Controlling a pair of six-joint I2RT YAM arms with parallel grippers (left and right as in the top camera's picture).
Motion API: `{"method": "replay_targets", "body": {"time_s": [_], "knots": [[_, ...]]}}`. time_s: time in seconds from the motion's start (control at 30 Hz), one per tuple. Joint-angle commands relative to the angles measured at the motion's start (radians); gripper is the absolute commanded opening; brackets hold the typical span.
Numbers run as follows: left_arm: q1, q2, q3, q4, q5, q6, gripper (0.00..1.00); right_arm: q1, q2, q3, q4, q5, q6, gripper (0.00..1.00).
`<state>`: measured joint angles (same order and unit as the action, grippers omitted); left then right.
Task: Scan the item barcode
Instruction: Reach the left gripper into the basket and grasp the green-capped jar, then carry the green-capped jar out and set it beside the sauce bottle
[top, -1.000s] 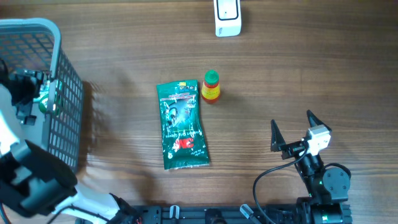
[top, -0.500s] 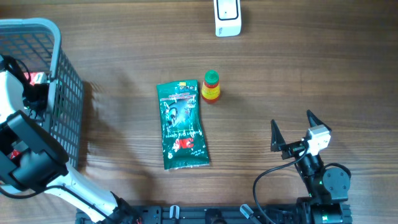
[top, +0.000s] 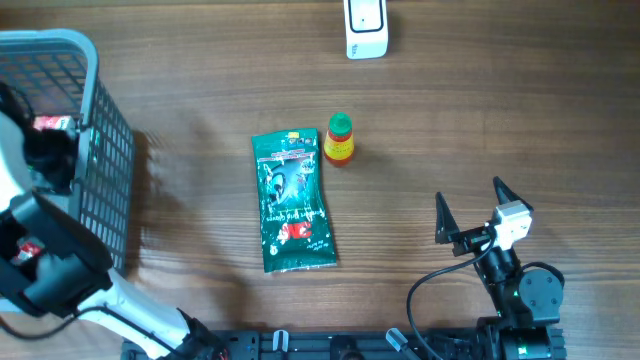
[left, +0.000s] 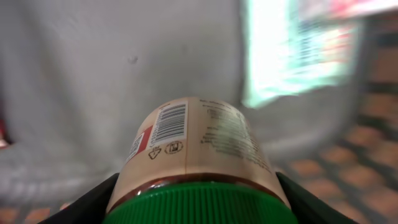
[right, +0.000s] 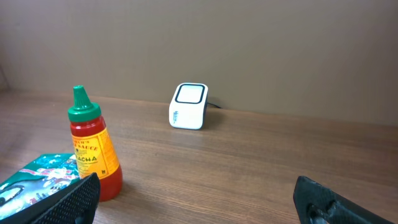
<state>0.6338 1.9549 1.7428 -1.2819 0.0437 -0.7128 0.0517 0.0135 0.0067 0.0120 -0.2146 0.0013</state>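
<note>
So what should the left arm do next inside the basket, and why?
Probably close the left gripper firmly on the jar before lifting. Its green lid sits between both fingers inside the basket, but a firm grip is not evident, and the scanner stands across the table.

From overhead I get soft, even light on the table (top: 520, 130) with no glare. The basket (top: 105, 170) throws a faint shadow to its right. My left wrist view is the poor one: only the jar (left: 199, 140) and its barcode (left: 170, 123) read sharp, everything behind smears, and a packet (left: 298, 50) washes out pale. The right wrist view is clear, its near fingers (right: 65, 199) dark and soft.
</note>
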Motion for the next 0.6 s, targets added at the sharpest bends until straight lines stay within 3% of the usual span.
{"method": "replay_targets", "body": {"time_s": [0.0,0.1,0.27,0.57], "knots": [[0.012,-0.164,0.232,-0.105,0.006,0.001,0.65,0.005,-0.009,-0.002,0.003,0.013,-0.009,1.0],[-0.004,-0.253,0.339,-0.164,0.073,0.001,0.64,0.005,-0.009,-0.002,0.003,0.012,-0.009,1.0],[-0.108,-0.439,0.353,-0.156,0.196,-0.002,0.62,0.005,-0.009,-0.002,0.003,0.012,-0.009,1.0],[-0.686,-0.502,0.353,-0.167,0.195,-0.016,0.62,0.004,-0.009,-0.002,0.003,0.012,-0.009,0.99]]}}
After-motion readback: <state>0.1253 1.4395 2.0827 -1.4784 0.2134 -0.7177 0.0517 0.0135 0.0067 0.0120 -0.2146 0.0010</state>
